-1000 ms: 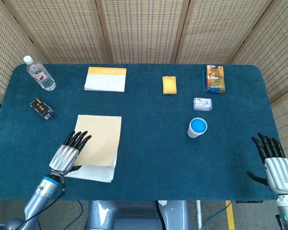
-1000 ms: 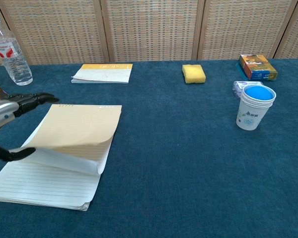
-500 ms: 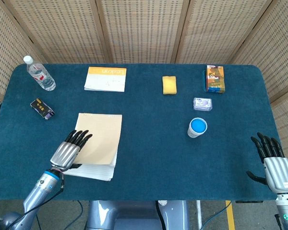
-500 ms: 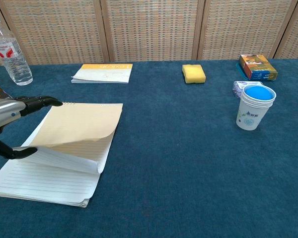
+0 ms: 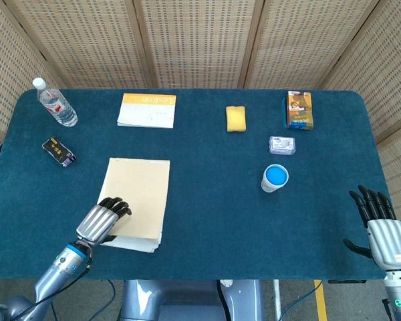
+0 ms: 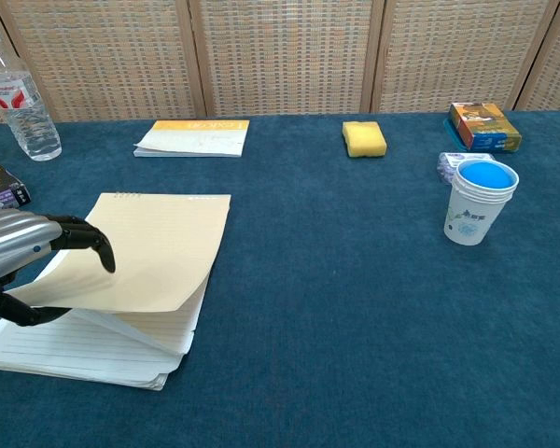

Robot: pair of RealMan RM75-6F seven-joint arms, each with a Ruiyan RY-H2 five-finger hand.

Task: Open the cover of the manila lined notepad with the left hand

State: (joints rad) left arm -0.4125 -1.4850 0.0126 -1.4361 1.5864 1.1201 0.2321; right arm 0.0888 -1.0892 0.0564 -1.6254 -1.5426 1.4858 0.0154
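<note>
The manila lined notepad lies on the blue table at the near left. Its tan cover is raised a little at the near end, showing the lined pages underneath. My left hand is at the cover's near left corner. In the chest view the left hand curls its fingers over the top of the cover with the thumb below it, so it pinches the cover. My right hand hovers at the table's near right corner, fingers spread, holding nothing.
A water bottle and a small black box are at the far left. An orange-topped book, a yellow sponge and an orange box line the back. A small packet and a blue-lidded cup stand at the right.
My left hand has moved down and slightly to the right and its fingers have curled down onto the cover. The cover now lies lower and flatter over the pages. The right hand is unmoved.
</note>
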